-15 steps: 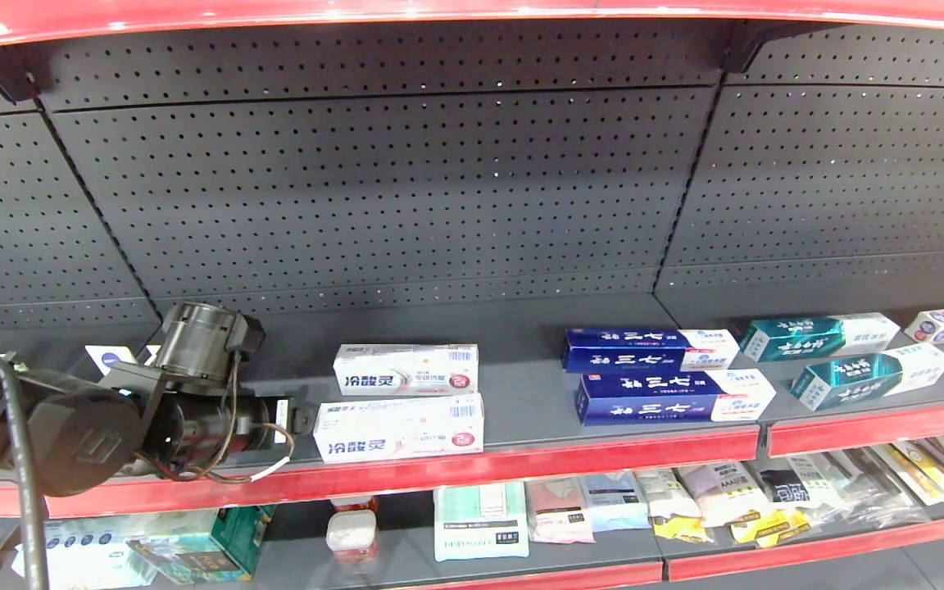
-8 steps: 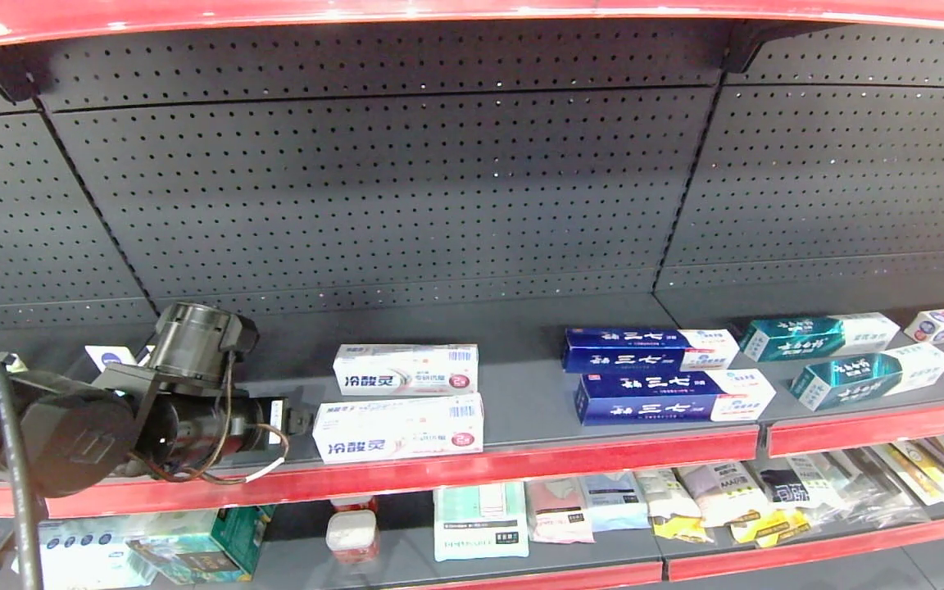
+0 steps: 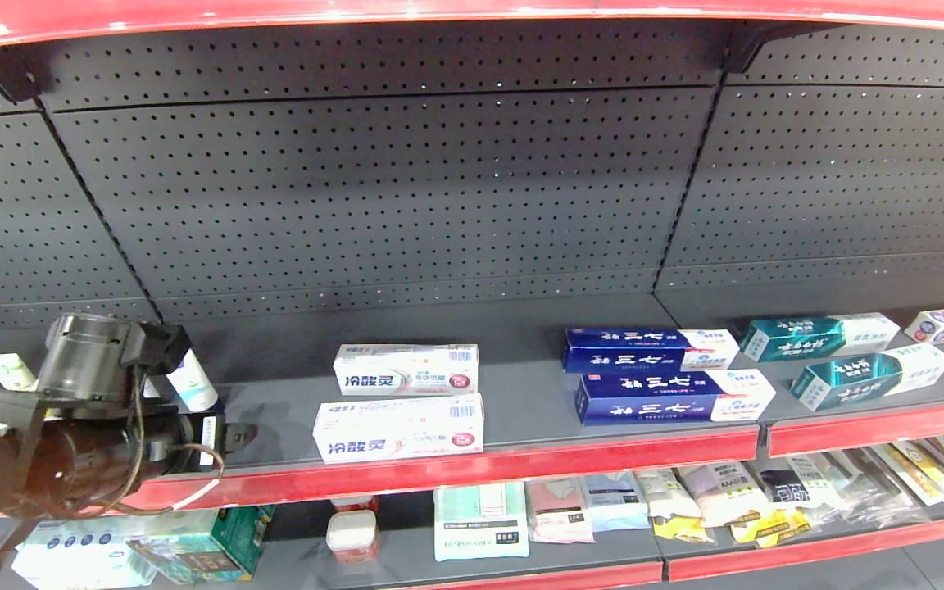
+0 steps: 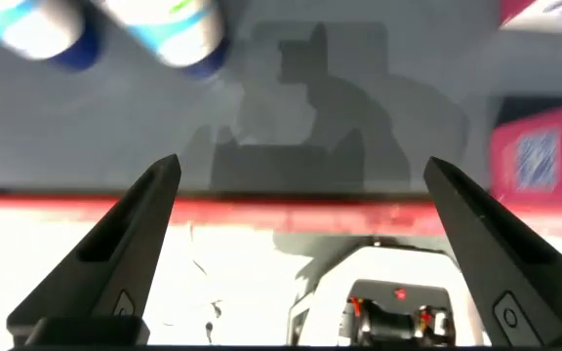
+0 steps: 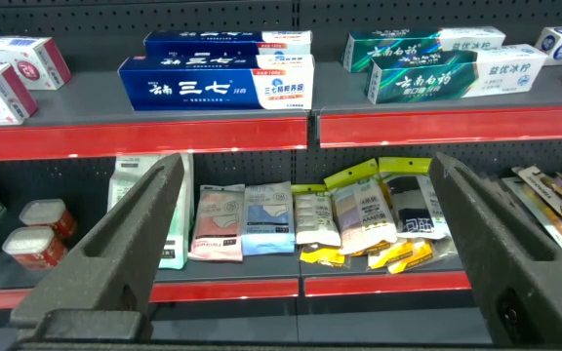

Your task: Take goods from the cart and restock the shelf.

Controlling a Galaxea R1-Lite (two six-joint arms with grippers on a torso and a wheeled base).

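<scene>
Ok, left gripper (image 4: 302, 168): fingers spread wide, nothing between them. It sits just off the red front lip of the shelf (image 3: 521, 469), left of the white boxes (image 3: 398, 428), touching no goods. Same for right gripper (image 5: 307, 161): wide open, empty, well back from the shelf front and facing it.

On the deck just behind the left gripper, near the left end: tube (image 3: 192, 381), apart from the fingers. It has a white body with light blue print and a dark blue cap end. Long axis runs up and down. The cap end points down at the deck, the other end up. It stands on its cap. Farther left sit other tubes (image 3: 6, 370), some pale yellow-green.

The white boxes are two long flat cartons, white with blue lettering and a red mark at the right end. They sit one behind the other, long axes left-right, parallel to the lip. The front one is right at the lip. Further right are two blue boxes (image 3: 673, 396), lying the same way. Next bay over has teal boxes (image 3: 869, 375), slightly angled. On the deck below lie packets (image 3: 554, 508).
</scene>
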